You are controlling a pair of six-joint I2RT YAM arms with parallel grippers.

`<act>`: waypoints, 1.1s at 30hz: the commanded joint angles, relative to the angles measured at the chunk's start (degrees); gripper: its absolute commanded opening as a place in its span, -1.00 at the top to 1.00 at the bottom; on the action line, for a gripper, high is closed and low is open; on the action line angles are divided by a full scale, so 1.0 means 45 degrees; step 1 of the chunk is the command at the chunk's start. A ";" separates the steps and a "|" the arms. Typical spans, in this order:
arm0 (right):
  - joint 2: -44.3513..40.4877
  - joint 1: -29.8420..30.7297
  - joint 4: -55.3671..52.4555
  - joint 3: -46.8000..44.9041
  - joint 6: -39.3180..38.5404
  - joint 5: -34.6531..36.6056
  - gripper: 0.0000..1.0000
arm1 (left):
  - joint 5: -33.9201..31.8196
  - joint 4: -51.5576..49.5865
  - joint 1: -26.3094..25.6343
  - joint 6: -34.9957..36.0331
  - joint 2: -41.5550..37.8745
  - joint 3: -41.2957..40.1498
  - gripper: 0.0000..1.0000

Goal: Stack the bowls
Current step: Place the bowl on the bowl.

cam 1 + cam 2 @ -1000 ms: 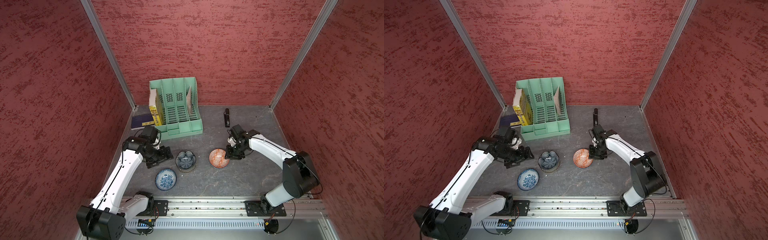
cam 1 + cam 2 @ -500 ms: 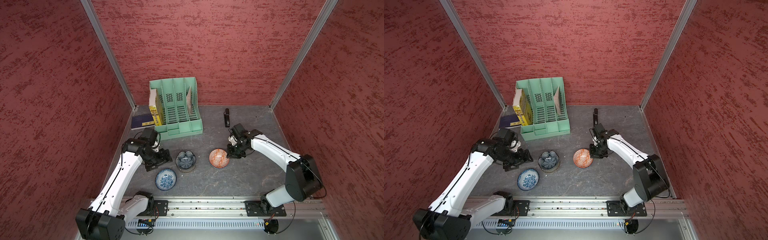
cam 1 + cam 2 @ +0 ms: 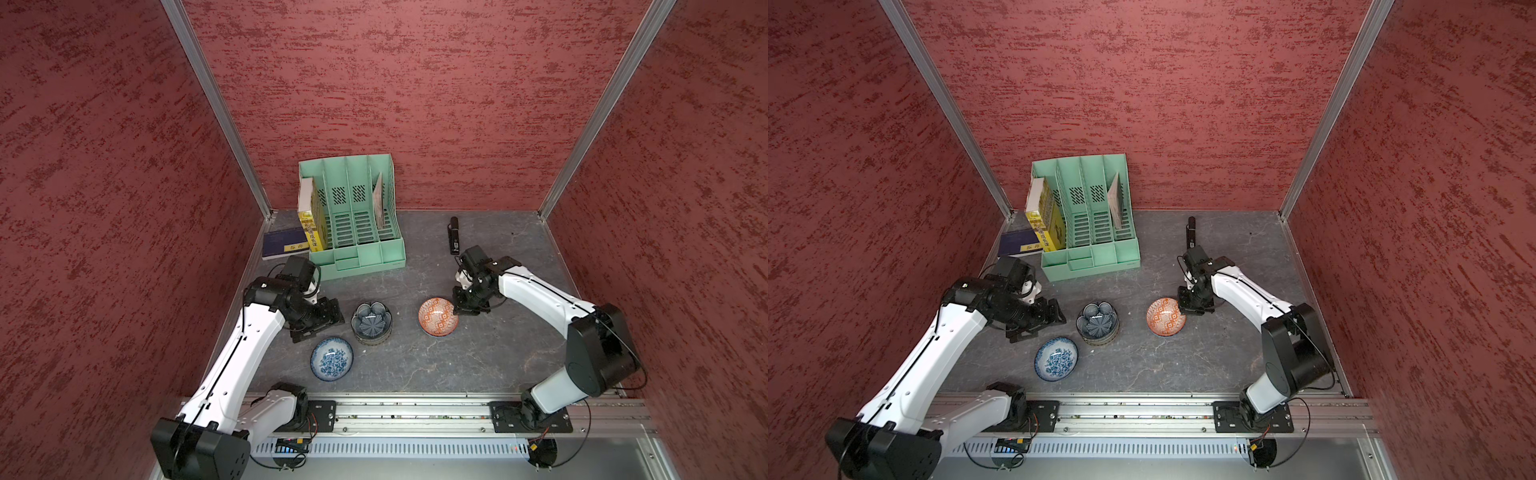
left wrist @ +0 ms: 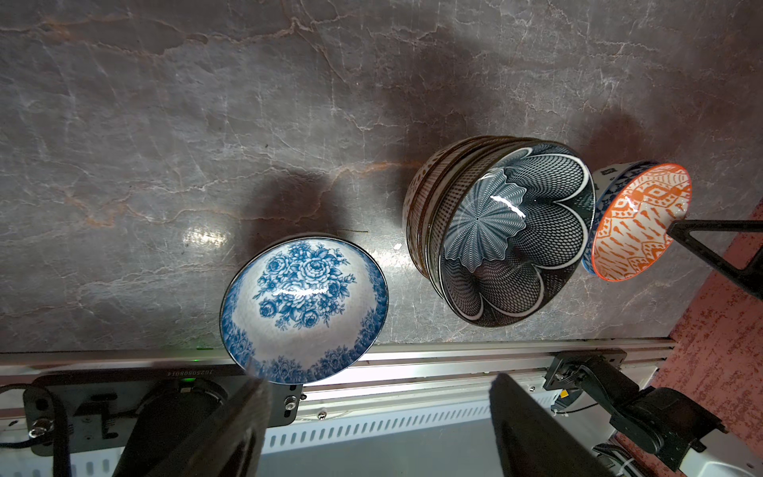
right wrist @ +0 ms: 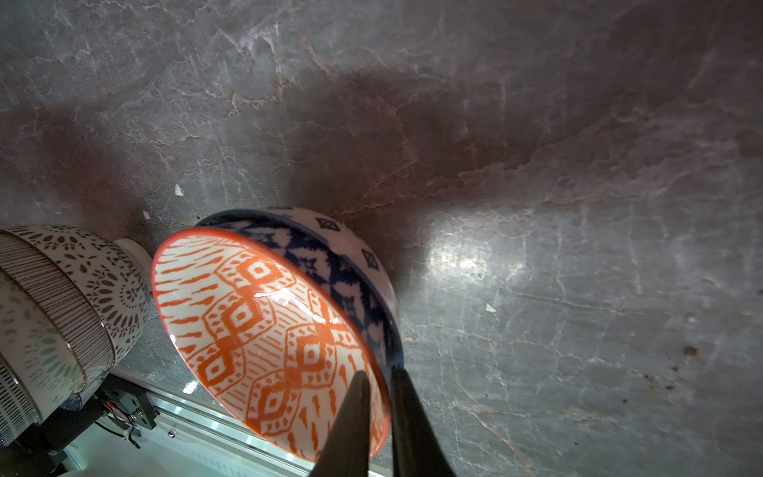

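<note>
At the far left, a dark blue book lies flat on the table. It is beside a green file rack, and a yellow book stands on edge in the rack's leftmost slot.

In front of them the left tool is well above the table. It is released: its jaws are spread wide with nothing between them. In the left wrist view its fingers show only rail and table between them.

Just to the right of that tool and nearer the rail, a floral bowl in blue and white stands upright on its own. The tool is not touching it.

Next to the right, near that bowl but apart from it, is a stack of nested bowls. A dark petal bowl lies on top. The right wrist view shows striped and lattice-patterned sides below it.

Further right, apart from the stack, the orange bowl sits tilted inside a blue-patterned bowl that rests on the table.

The right tool is clenched on the orange bowl's rim on the side away from the stack, with one finger inside and one outside. I cannot tell whether the lower bowl's rim is caught in the same pinch.

Behind that tool, toward the back wall, lies a black stick.
</note>
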 commanded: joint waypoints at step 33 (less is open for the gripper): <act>-0.0909 -0.0115 -0.1036 0.1012 0.0245 0.0418 -0.20 | -0.0939 -0.1262 0.0112 -0.1490 -0.1087 -0.1114 -0.68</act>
